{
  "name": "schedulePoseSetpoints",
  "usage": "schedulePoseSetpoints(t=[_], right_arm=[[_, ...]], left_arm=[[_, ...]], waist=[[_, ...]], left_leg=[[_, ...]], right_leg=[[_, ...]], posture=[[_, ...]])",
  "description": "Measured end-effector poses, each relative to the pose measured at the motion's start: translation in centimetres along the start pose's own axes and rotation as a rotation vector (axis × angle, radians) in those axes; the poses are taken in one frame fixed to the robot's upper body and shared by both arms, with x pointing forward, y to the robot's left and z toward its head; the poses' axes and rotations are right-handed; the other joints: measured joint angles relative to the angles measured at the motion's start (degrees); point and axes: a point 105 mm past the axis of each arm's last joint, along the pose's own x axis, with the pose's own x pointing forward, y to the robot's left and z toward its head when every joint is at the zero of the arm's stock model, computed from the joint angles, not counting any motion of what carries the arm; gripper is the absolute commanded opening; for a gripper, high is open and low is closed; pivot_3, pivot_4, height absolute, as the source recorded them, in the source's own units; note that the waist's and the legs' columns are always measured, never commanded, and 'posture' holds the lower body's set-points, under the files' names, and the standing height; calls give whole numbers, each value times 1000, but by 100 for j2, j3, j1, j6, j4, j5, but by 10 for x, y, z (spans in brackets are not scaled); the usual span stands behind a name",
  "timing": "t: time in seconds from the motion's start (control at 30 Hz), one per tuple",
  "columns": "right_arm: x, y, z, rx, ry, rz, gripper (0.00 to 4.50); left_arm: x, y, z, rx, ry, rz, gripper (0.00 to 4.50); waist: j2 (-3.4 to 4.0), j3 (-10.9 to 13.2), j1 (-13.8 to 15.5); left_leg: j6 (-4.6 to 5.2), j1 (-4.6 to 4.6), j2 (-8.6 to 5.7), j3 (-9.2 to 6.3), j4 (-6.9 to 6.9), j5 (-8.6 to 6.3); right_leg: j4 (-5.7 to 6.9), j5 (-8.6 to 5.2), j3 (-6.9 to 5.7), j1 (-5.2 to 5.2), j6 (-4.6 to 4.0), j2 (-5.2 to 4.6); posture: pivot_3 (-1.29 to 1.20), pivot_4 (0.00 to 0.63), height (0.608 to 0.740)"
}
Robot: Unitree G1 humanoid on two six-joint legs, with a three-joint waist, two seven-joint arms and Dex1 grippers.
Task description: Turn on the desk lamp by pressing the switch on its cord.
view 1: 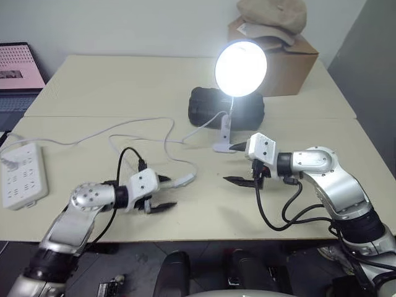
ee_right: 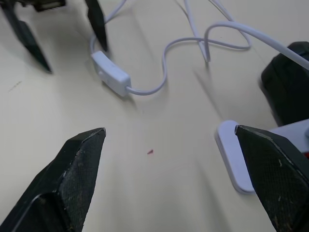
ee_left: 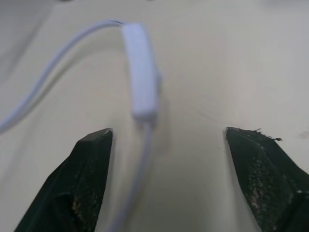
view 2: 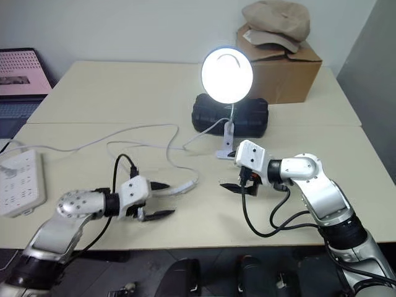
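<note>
Hovering nearest us over the front of the tabletop (view 1: 204,210), our left gripper (view 1: 164,193) had its two black fingers spread, with nothing between them. Just past its tips lay the switch (view 1: 184,180), flat on the tabletop and apart from both fingers, as the left wrist view confirmed. We judged the switch to be light, hard plastic, free to skid on the smooth surface if pushed from the side, so any press should come squarely from above on its button, or as a pinch across its narrow body. Our right gripper (view 1: 237,163) hung further along on the other side, fingers likewise wide apart and holding nothing, close to the white clip base of the desk lamp (view 1: 241,68). The cord (view 1: 148,127) ran limp and thin from the switch in loose loops back across the tabletop, one end toward the lamp's base and the other toward a white power strip (view 1: 23,174) at the left edge; we judged it too slack to steady the switch, and a tug might drag the small lamp. The lamp's bulb was shining brightly, so we took the task as done. Behind it sat a black case (view 1: 207,108), and beyond that a cardboard box (view 1: 291,62) with a cap (view 1: 272,15) on top.
</note>
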Motion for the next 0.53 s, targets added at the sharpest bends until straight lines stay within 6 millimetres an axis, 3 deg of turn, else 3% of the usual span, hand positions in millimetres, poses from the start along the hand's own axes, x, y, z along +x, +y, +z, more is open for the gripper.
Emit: schedulePoseSetpoints(t=[0.1,0.2,0.4,0.53], right_arm=[[-13,-4,0,-26,-7,6,4500],[-17,1,3,-33,-44,35,4500],[-23,11,-2,-28,-56,93,4500],[-29,11,-1,-23,-65,105,4500]], left_arm=[[-31,-2,-2,-37,51,98,4080],[-50,1,6,-28,63,190,4080],[-74,9,15,-82,31,307,4080],[-74,10,21,-137,-21,294,4080]], waist=[[5,3,10],[5,3,58],[6,4,81],[6,4,81]], left_leg=[[0,0,-4,-11,-3,0],[0,11,-4,-15,2,0],[-1,17,-8,-15,5,0],[-1,15,-8,-14,2,0]], right_leg=[[0,-3,-13,2,-3,-2],[1,-2,-16,12,-2,-2],[-1,-15,-13,16,-27,-8],[-1,-6,-14,17,-10,-8]], posture=[[0,150,740],[0,150,740],[0,150,740],[0,150,740]])
